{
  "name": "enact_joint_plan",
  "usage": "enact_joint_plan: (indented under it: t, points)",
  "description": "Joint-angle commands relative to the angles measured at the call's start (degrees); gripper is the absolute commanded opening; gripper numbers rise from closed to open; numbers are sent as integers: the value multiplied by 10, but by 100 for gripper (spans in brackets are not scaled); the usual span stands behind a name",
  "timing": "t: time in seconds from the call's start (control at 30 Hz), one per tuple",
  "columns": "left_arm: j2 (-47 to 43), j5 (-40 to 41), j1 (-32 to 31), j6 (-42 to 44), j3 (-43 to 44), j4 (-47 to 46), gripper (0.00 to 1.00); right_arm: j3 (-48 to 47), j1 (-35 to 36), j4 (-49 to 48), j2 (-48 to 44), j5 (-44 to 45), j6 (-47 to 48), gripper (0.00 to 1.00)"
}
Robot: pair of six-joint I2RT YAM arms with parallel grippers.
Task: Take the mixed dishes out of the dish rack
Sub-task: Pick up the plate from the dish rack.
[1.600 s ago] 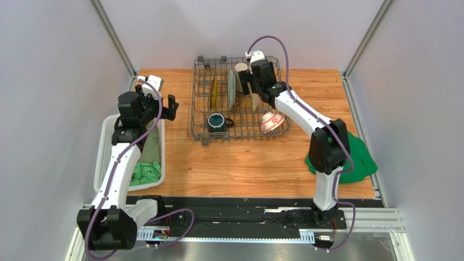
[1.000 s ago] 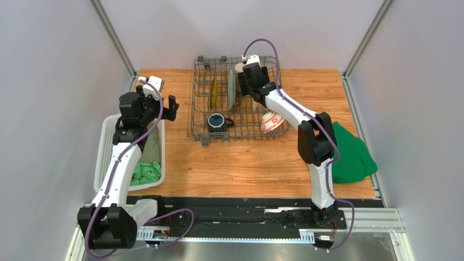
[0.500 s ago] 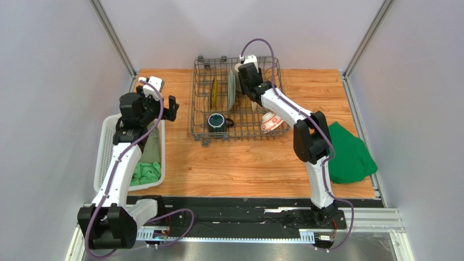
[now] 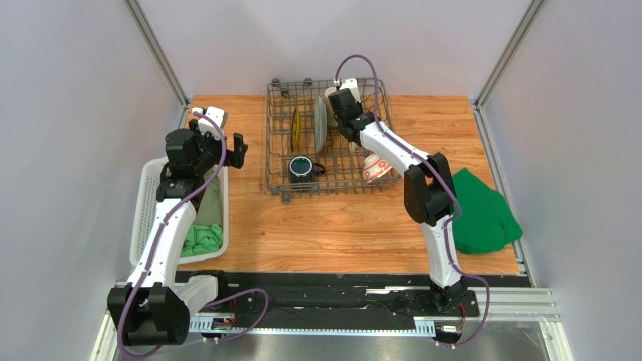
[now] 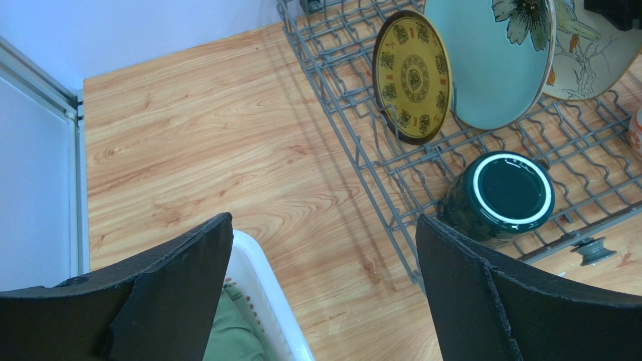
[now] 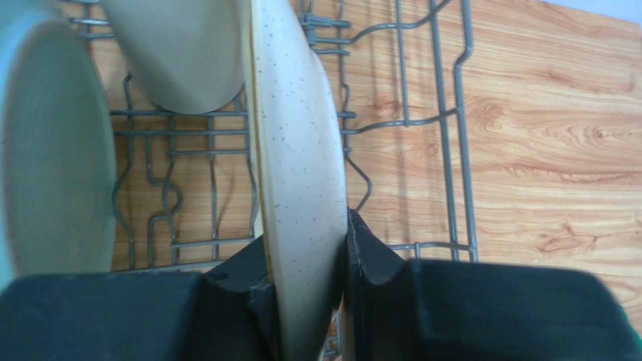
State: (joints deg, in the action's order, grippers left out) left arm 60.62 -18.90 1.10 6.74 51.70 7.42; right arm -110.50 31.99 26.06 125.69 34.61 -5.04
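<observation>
The dark grey wire dish rack (image 4: 280,143) stands at the back of the table. My right gripper (image 4: 337,109) reaches into it and is shut on the rim of the speckled cream plate (image 6: 298,165), with a finger pressed on each face. The pale green plate (image 6: 53,150) stands to its left and the beige tumbler (image 6: 181,53) lies beyond. In the left wrist view I see the yellow patterned plate (image 5: 414,75), the pale green plate (image 5: 493,60) and the dark teal mug (image 5: 506,195). The red-and-white bowl (image 4: 374,167) sits in the rack's right end. My left gripper (image 4: 230,150) hangs open left of the rack, holding nothing.
A white slatted basket (image 4: 143,218) with green cloths (image 4: 202,239) sits at the left table edge, partly under my left arm. Another green cloth (image 4: 482,214) lies on the table at the right. Metal frame posts stand at the back corners.
My right gripper has pushed lower inside the rack and closed its jaws onto the cream plate's rim. The left arm has stayed still.
</observation>
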Motion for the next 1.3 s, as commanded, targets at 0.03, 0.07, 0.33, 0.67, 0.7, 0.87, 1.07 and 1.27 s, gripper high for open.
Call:
enact_joint_plan:
  t: [0.03,0.07,0.33,0.67,0.7,0.87,1.07,1.27]
  points:
    - [-17,-5,-2,3,0,-17,99,-29,3,-24,-13,-8,-20,11]
    - [-18,-5,-2,4,1,-17,99,-30,3,-23,-15,-7,-21,9]
    - [-20,-5,-2,3,0,-17,99,-51,2,-6,-19,-6,-20,0]
    - [-23,-5,-3,4,-2,-18,99,-69,4,6,-39,-3,-10,0]
    - [-23,-5,-3,4,-2,-20,99,-73,4,9,-40,-3,-10,0]
    - [-26,-6,-3,3,-3,-19,99,-84,4,16,-48,-3,-9,0]
    - [-26,-7,-2,2,-2,-19,99,-94,4,19,-59,8,-1,0]
    - [-28,-6,-3,2,-2,-19,99,-112,4,28,-63,16,3,0]
